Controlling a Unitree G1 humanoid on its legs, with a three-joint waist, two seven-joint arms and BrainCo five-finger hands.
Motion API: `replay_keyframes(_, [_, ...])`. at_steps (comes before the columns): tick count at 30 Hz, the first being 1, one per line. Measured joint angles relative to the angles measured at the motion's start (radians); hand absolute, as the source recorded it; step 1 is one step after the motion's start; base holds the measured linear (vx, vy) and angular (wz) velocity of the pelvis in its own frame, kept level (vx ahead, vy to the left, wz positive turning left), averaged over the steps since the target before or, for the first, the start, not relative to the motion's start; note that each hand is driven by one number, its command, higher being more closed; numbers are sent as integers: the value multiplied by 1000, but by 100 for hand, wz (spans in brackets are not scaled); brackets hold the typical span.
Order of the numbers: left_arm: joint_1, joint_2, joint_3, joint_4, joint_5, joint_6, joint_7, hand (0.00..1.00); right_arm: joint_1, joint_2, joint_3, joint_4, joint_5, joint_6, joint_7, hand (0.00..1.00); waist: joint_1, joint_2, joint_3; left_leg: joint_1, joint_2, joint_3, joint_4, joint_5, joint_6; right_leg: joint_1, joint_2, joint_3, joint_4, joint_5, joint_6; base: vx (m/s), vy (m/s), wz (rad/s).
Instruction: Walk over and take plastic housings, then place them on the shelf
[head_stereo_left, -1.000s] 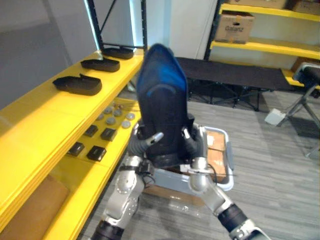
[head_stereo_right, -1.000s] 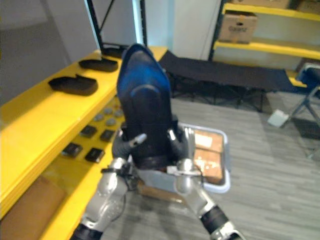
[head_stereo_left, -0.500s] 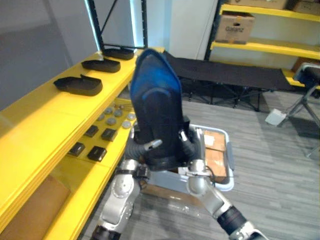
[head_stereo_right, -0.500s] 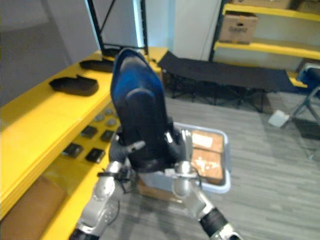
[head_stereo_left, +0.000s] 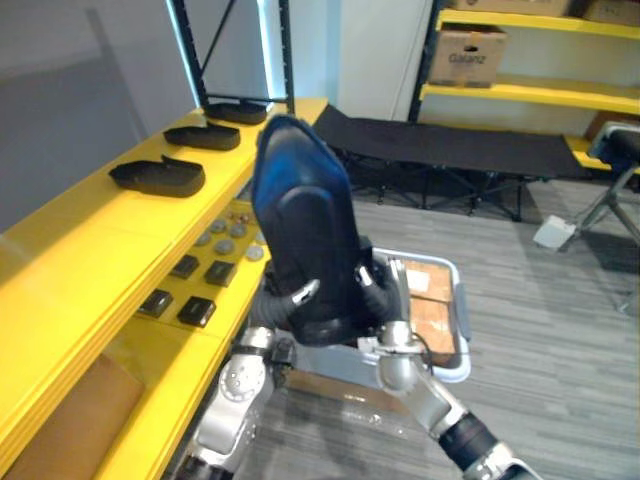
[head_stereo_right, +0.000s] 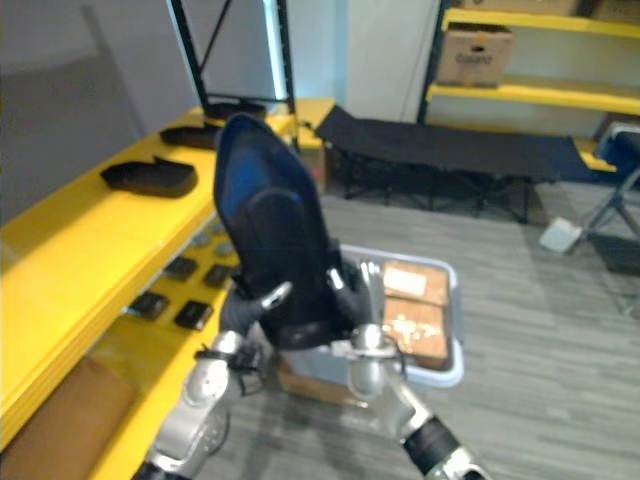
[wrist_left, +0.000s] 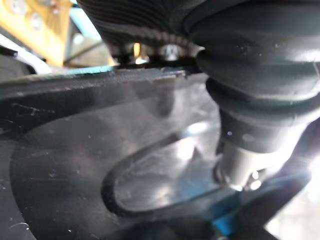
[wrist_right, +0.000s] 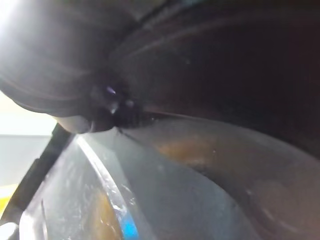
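Evidently the yellow shelf (head_stereo_left: 90, 262) keeps bare top board nearer than the three laid housings (head_stereo_left: 158, 175). Beside its front edge the plastic housing (head_stereo_left: 300, 215) rides upright in the air. The left hand (head_stereo_left: 292, 298) and right hand (head_stereo_left: 376, 290) curl their fingers round its base, likely to steady it.

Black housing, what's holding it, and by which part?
Both hands hold the black housing by its lower end: left hand on one side, right hand on the other.

Shelf (head_stereo_left: 90, 240) left; bin (head_stereo_left: 462, 312) probably behind housing (head_stereo_left: 305, 230)
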Motion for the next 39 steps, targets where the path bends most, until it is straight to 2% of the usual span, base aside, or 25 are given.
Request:
replay_keyframes(10, [25,-3,-10,2,11,-46,54,100,-2,0,12,-19,-1,0,13,100,4,10,6,-5,0,0,16,-13,0,3,0,0,0,2,3,0,0,0])
replay_keyframes(11, [29,-6,-13,2,10,-56,65,100,-3,0,13,-19,-1,0,17,0,4,11,6,-5,0,0,16,-14,-1,3,0,0,0,1,3,0,0,0])
replay_keyframes(16, [39,-24,-17,0,3,-105,112,100,-6,2,20,-59,0,-2,20,0,4,11,7,-4,0,0,16,-15,0,4,0,0,0,1,3,0,0,0])
replay_keyframes(18, [39,-27,-11,-4,3,-127,134,100,-8,14,21,-62,1,-21,20,0,4,11,7,-4,0,0,16,-15,0,4,0,0,0,1,2,0,0,0])
replay_keyframes(23, [39,-54,15,-33,21,-135,193,100,-8,31,35,-62,21,-56,23,0,3,11,7,-3,0,0,15,-15,0,4,0,0,0,-3,-3,0,0,0])
replay_keyframes(27, [37,-74,55,-53,110,-135,254,100,2,45,35,-103,117,-78,45,0,2,11,7,-3,0,0,15,-15,0,4,0,-1,0,-3,-3,0,0,0])
replay_keyframes(30, [36,-82,87,-82,184,-126,285,100,25,61,-5,-209,186,-87,80,0,0,11,7,-2,0,1,14,-15,0,5,0,-1,0,-2,-3,0,0,0])
replay_keyframes(32, [36,-82,135,-82,250,-110,314,100,50,67,-70,-290,260,-126,131,0,-2,10,9,-1,1,3,15,-16,0,6,0,0,0,-2,-3,0,0,0])
replay_keyframes(34, [36,-82,176,-82,276,-106,322,100,66,67,-114,-323,311,-147,166,0,-3,7,15,1,1,5,15,-16,0,6,0,2,1,-3,-3,0,0,-3])
replay_keyframes(36, [39,-82,231,-89,297,-102,344,100,92,66,-185,-341,408,-173,240,0,-3,3,29,7,1,11,15,-17,0,7,0,9,1,-4,-3,0,0,-9])
replay_keyframes(39, [58,-83,284,-95,339,-96,350,100,141,71,-238,-367,656,-197,378,0,-4,2,46,15,1,33,14,-24,1,4,0,26,0,-4,-3,-12,8,-16])
